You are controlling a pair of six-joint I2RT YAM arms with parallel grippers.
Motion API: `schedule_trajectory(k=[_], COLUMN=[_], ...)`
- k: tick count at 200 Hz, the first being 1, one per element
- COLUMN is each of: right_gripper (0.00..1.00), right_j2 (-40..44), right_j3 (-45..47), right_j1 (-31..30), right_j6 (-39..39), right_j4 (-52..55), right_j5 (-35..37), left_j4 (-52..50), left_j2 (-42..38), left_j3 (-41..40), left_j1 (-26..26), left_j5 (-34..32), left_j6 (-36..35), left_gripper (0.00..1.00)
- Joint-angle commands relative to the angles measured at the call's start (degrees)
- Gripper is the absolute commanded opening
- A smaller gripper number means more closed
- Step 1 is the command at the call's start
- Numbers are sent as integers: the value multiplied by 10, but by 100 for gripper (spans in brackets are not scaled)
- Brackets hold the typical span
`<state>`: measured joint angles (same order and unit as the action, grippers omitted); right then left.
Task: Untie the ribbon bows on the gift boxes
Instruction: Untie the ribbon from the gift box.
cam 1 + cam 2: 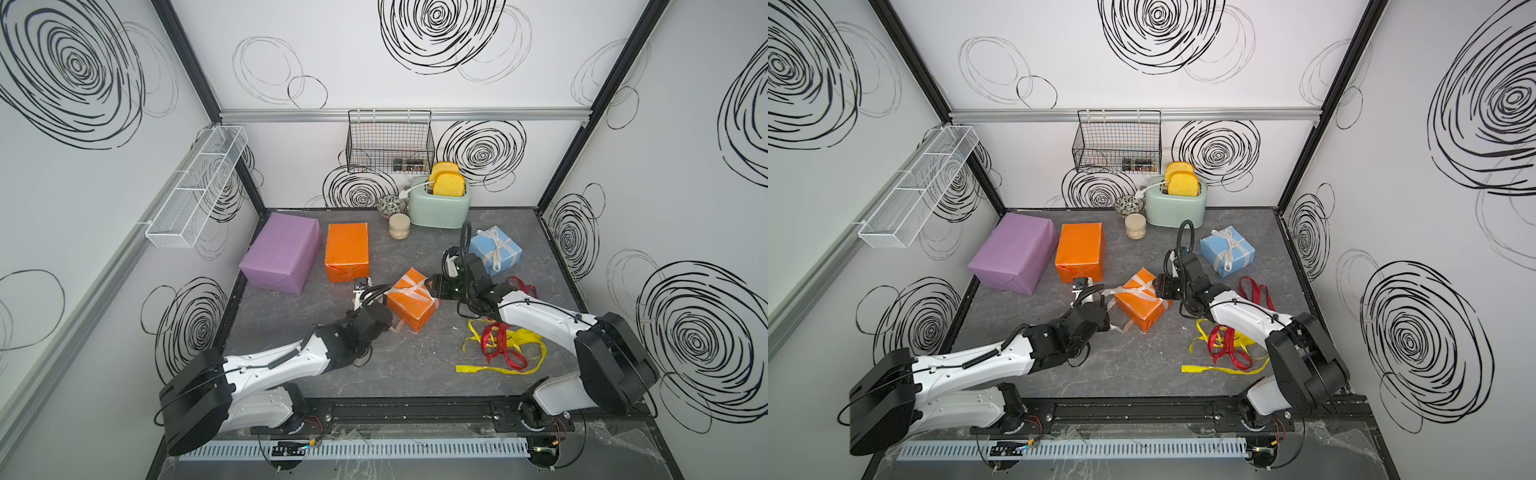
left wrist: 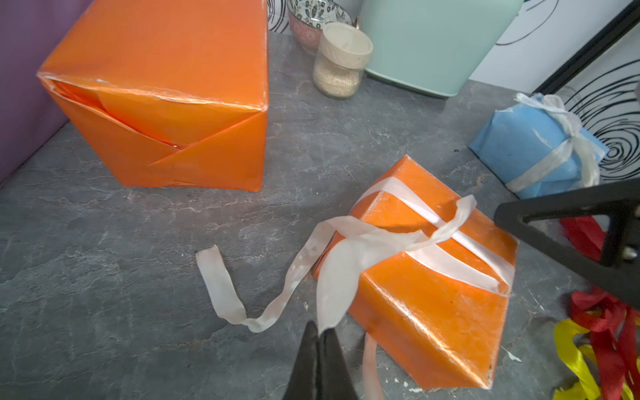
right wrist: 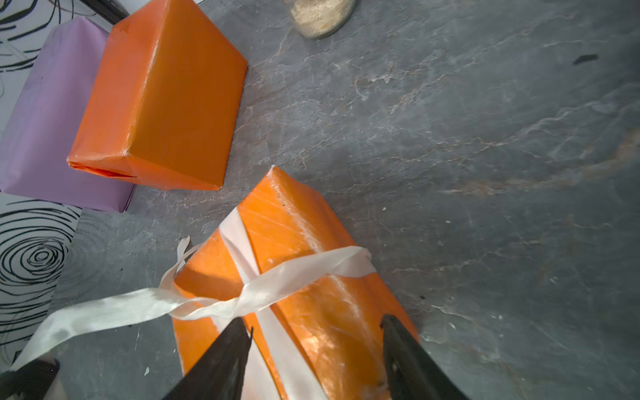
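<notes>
Slate-grey marbled tabletop [image 1: 330, 380], white walls [image 1: 311, 50] scrawled with black swirls. Mid-table, the left gripper [image 2: 320, 334] pinches the white ribbon [image 2: 332, 287] trailing off the small orange box [image 2: 433, 311]; the right gripper [image 3: 315, 325] hangs spread wide over that box. Labels on the hanging jars [image 1: 409, 165] are too small to read.

Small orange box [image 1: 409, 308] is sitting askew at center, its white ribbon [image 2: 346, 242] trailing loose (toward nine o'clock). Blue box [image 1: 508, 249], two o'clock, is wearing a tied bow [image 1: 492, 240]. Lilac box [image 1: 282, 253] and larger orange box [image 1: 347, 249] are standing at ten o'clock; yellow ribbon [image 1: 469, 368] and red ribbon [image 1: 508, 358] are lying at four.
</notes>
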<state>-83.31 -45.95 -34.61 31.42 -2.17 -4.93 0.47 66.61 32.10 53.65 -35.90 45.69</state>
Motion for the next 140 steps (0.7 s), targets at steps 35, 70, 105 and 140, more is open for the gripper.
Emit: schedule_trajectory(k=[35, 70, 105, 140], right_gripper=[65, 65, 65, 65], right_j2=[-28, -52, -95, -124], right_j3=[-52, -77, -116, -140], right_j1=[-47, -80, -128, -157], right_j6=[-56, -94, -141, -167], right_j4=[19, 34, 63, 80], right_j5=[75, 115, 186, 218], left_j4=[55, 55, 52, 35], left_j2=[-79, -113, -131, -154], left_j3=[-61, -94, -112, -125], left_j1=[3, 3, 3, 3], left_j5=[-72, -91, -99, -114], left_j6=[51, 86, 100, 119], left_gripper=[0, 0, 0, 0])
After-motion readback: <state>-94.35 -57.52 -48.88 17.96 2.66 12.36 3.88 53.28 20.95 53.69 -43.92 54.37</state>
